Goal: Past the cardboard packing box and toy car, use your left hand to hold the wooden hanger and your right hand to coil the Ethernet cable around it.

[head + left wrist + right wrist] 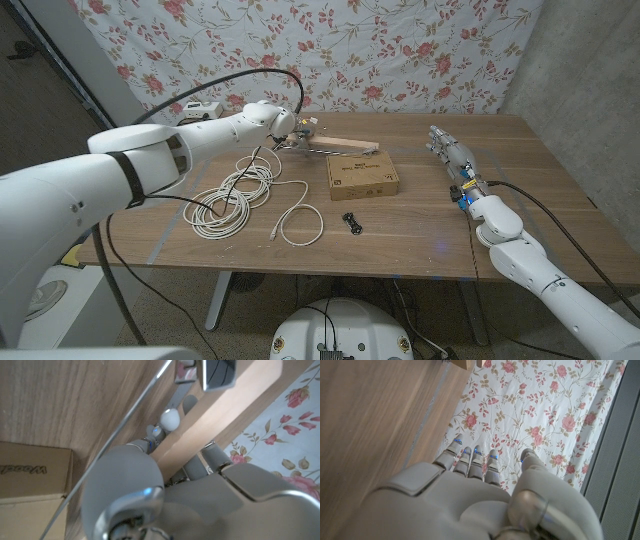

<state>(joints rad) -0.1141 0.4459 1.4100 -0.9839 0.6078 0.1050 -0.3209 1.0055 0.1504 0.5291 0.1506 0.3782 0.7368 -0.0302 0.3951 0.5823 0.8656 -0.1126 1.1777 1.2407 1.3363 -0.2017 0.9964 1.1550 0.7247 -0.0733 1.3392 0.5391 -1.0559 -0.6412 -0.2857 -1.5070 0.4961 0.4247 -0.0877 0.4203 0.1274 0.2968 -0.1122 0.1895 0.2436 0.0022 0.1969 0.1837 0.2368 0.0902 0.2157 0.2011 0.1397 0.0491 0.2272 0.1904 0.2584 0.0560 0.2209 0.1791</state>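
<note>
Wooden hanger (335,147) gripped at one end by left hand (283,128), other end lying behind cardboard box (362,176) toward the far side of the table (420,250). White cable (240,192) piled loose just left of the box, toy car (350,221) in front. Right hand (450,157) off to the right side, holding nothing, fingers straight.

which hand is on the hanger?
The left hand: it grips the hanger behind the box. The right hand is apart, holding nothing.
</note>
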